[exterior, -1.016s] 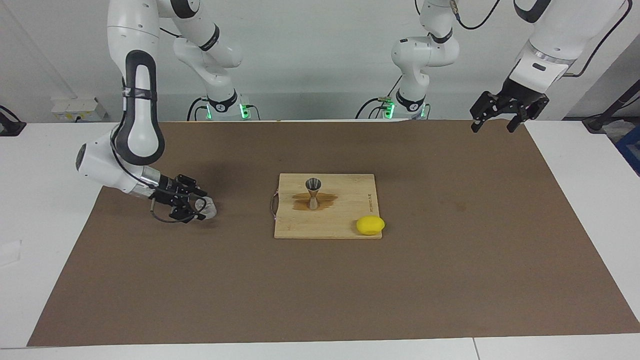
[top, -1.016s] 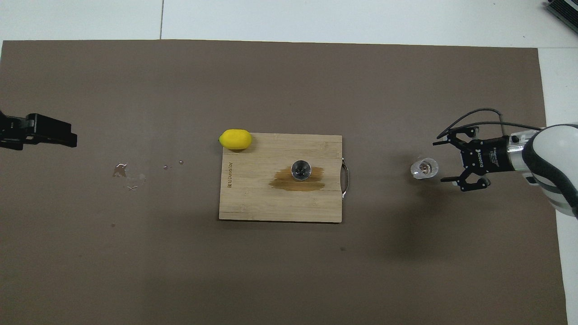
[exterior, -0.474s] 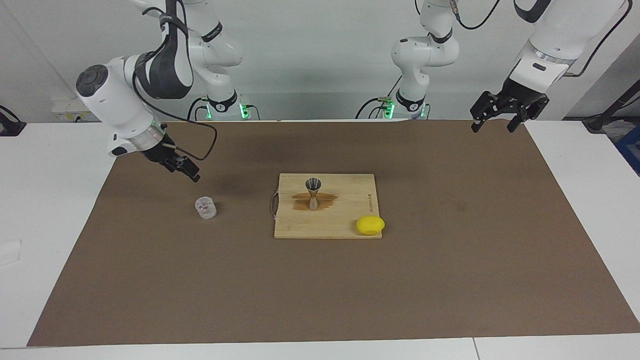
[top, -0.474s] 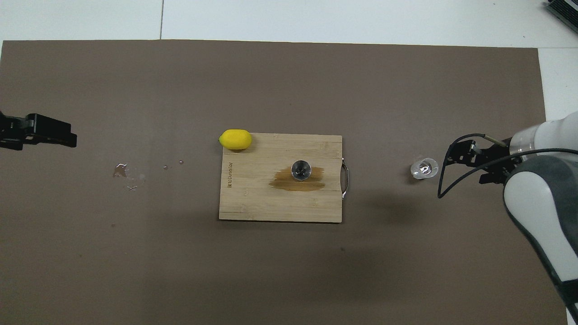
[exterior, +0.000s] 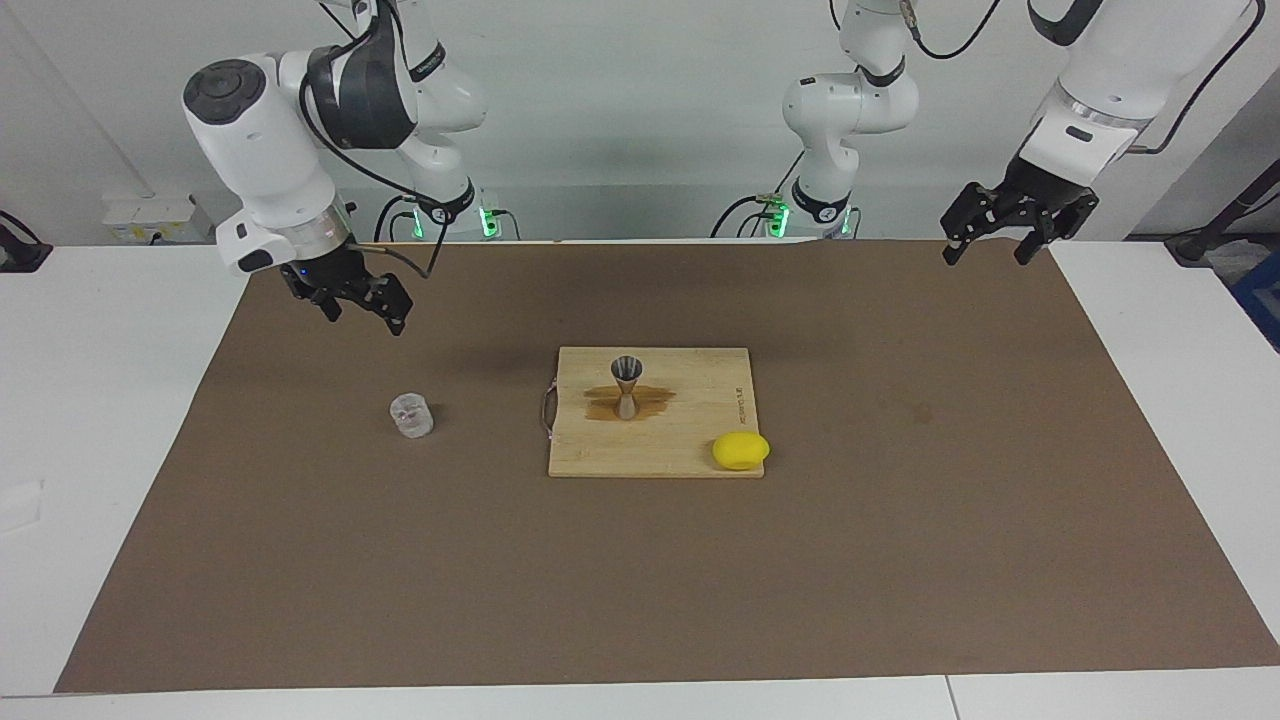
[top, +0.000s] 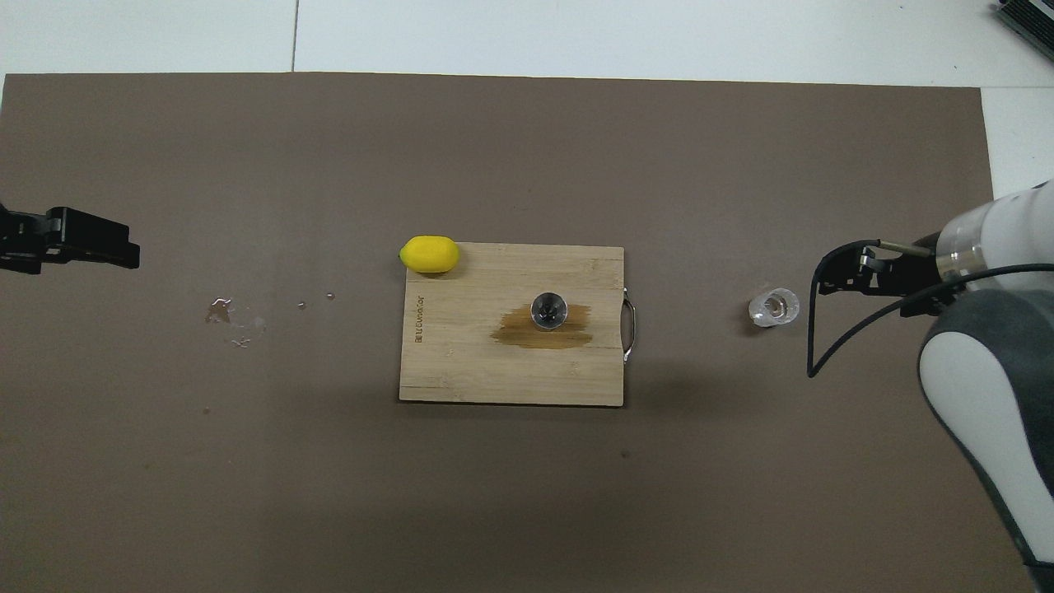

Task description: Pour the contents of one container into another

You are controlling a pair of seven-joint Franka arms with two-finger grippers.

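The clear glass cup [exterior: 411,415] stands upright on the brown mat, toward the right arm's end of the table; it also shows in the overhead view [top: 773,307]. The grey metal jigger [exterior: 627,385] stands upright on the wooden cutting board [exterior: 700,440], in a dark wet patch; both also show from overhead, the jigger [top: 549,310] and the board [top: 461,371]. My right gripper [exterior: 363,318] is open and empty, raised over the mat and apart from the cup; from overhead it [top: 852,276] lies beside the cup. My left gripper [exterior: 987,255] is open and empty, waiting near the mat's edge [top: 132,251].
A yellow lemon [exterior: 741,450] lies at the board's corner, farther from the robots than the jigger [top: 429,254]. A metal handle [top: 631,329] sticks out of the board toward the cup. Small drops of spilled liquid [top: 230,317] lie on the mat toward the left arm's end.
My right gripper, a second ago low with its open fingers around the cup, has risen almost straight up. The cup stays standing on the mat. The left arm has not moved.
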